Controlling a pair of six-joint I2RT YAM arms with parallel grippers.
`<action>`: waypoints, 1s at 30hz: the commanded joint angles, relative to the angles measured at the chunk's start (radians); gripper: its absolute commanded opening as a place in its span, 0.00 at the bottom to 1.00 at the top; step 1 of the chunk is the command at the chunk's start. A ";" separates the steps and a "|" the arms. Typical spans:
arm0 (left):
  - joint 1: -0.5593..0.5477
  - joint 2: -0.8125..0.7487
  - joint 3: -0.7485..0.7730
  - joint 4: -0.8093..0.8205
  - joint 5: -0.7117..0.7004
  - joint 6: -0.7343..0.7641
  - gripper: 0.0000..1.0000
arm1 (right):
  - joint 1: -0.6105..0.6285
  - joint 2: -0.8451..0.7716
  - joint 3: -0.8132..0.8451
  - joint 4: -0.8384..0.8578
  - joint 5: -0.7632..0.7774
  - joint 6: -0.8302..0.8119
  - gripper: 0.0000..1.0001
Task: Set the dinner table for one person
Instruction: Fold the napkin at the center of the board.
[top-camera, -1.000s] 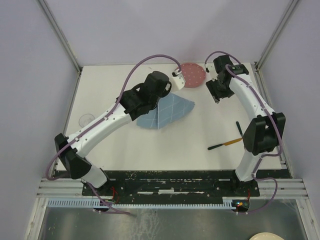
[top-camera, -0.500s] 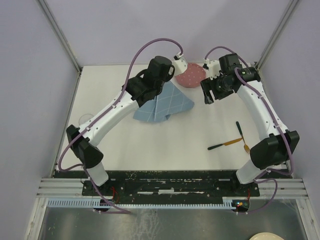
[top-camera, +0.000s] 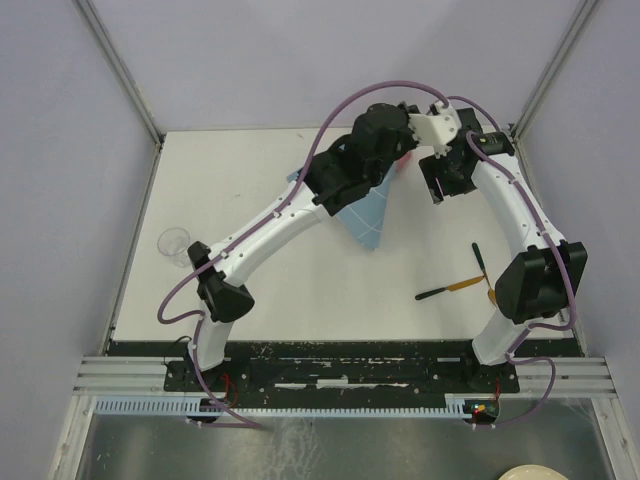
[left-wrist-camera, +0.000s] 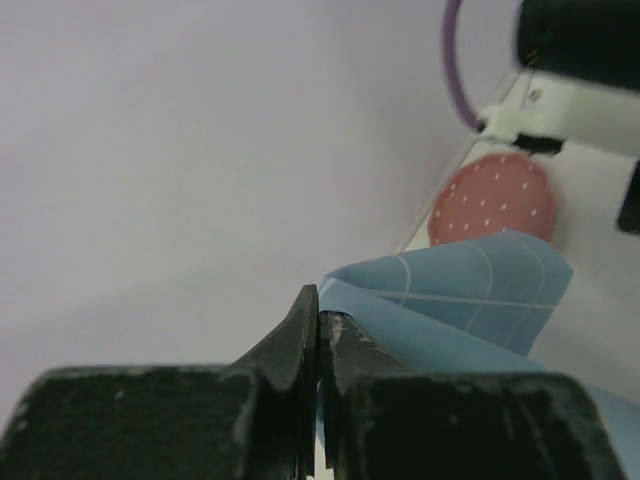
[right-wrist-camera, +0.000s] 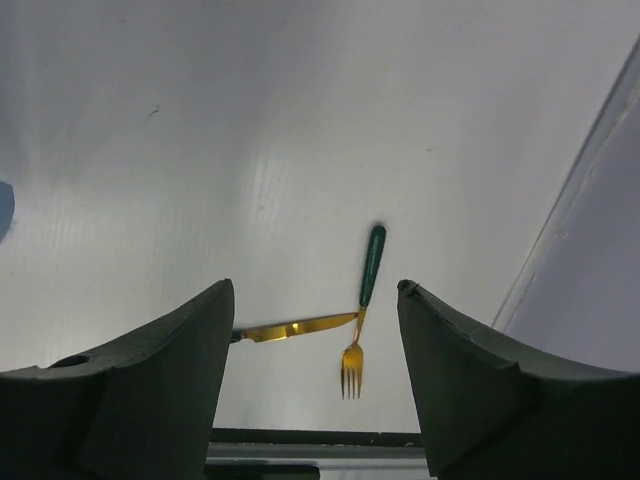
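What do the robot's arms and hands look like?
The left arm and the right arm are made of white tubes with chunky black joints, and a purple cable loops along each. The left hand and the right hand each have two thick black fingers.

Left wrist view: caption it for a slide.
Left gripper shut on an edge of the blue grid cloth, dotted pink plate beyond.

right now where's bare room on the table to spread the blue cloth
The near middle of the white tabletop, between the left arm and the gold knife and green-handled fork, is bare. So is the far left corner, beyond the clear glass. The far right is crowded: left hand, right hand, blue grid cloth and the red dotted plate.
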 joint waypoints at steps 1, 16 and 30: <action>-0.070 0.068 0.113 0.275 0.073 0.172 0.03 | -0.043 -0.011 -0.006 0.042 0.158 0.028 0.74; -0.134 -0.073 -0.025 0.422 -0.152 0.025 0.03 | -0.116 -0.033 -0.038 0.048 0.127 0.062 0.72; 0.057 -0.659 -0.957 0.079 -0.164 -0.200 0.03 | -0.116 0.033 0.025 0.005 0.018 0.071 0.72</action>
